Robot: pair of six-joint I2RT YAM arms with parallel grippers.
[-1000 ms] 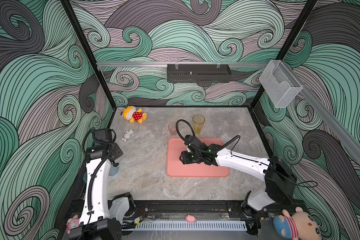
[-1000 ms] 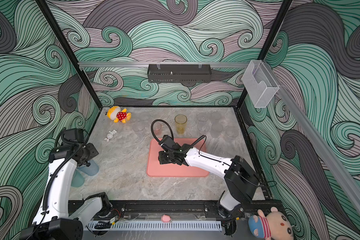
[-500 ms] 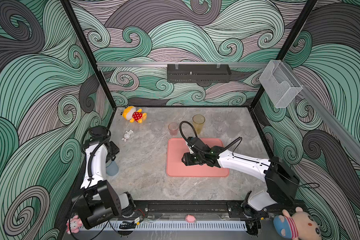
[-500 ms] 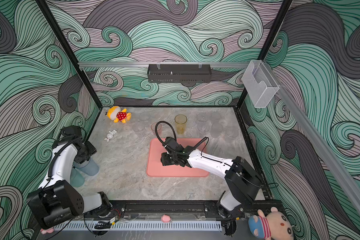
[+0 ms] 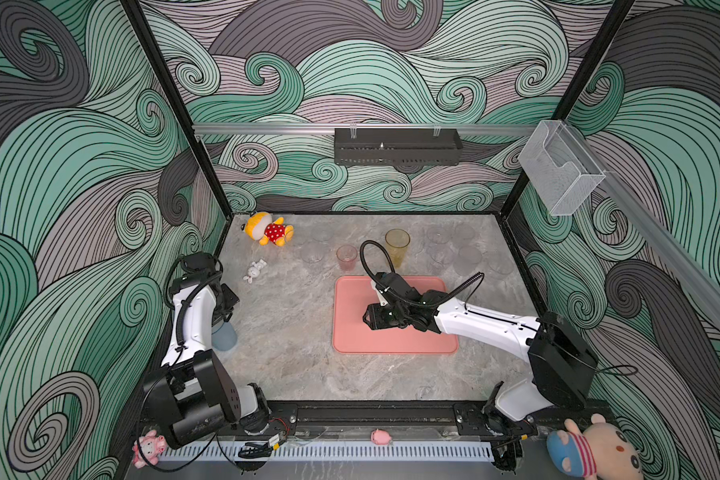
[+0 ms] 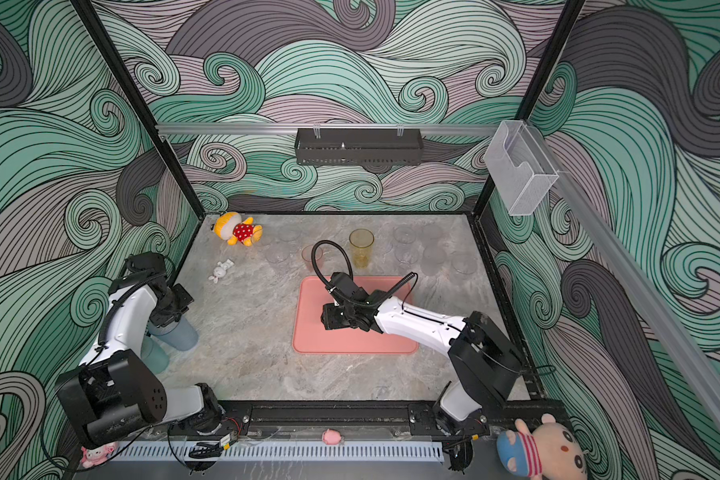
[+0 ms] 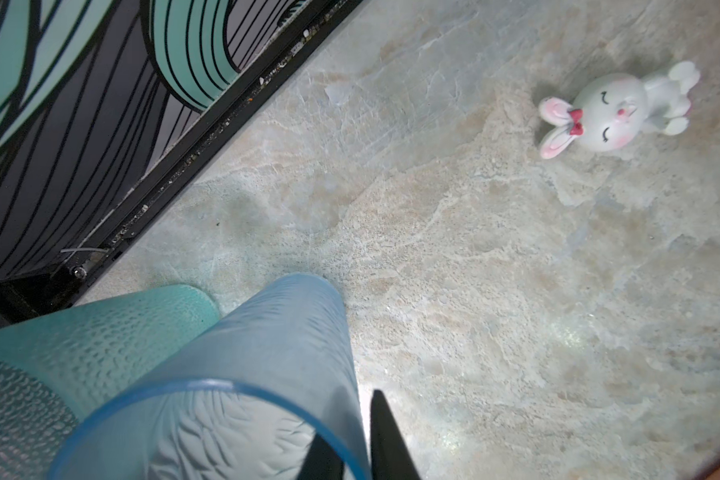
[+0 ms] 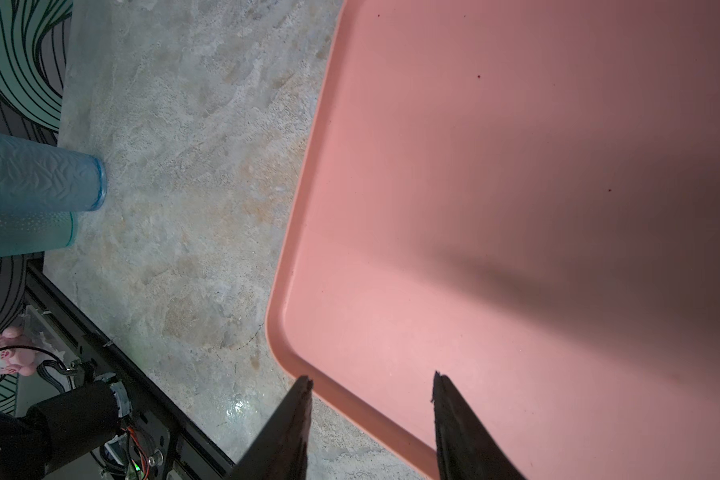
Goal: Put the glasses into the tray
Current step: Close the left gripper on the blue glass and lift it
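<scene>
My left gripper pinches the blue glass by its rim, well left of the tray. I'd lift straight up, since the teal glass sits just beside it. Right gripper hangs spread and empty over the tray.

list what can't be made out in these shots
- Left gripper: in the left wrist view the bottom edge cuts the fingers and the blue glass veils one; grip unclear.
- Teal glass: cut off by that view's edge; half behind the left arm in a top view.
- Clear glasses: too faint in both top views to count.
- Tray: middle hidden under the right arm.
</scene>
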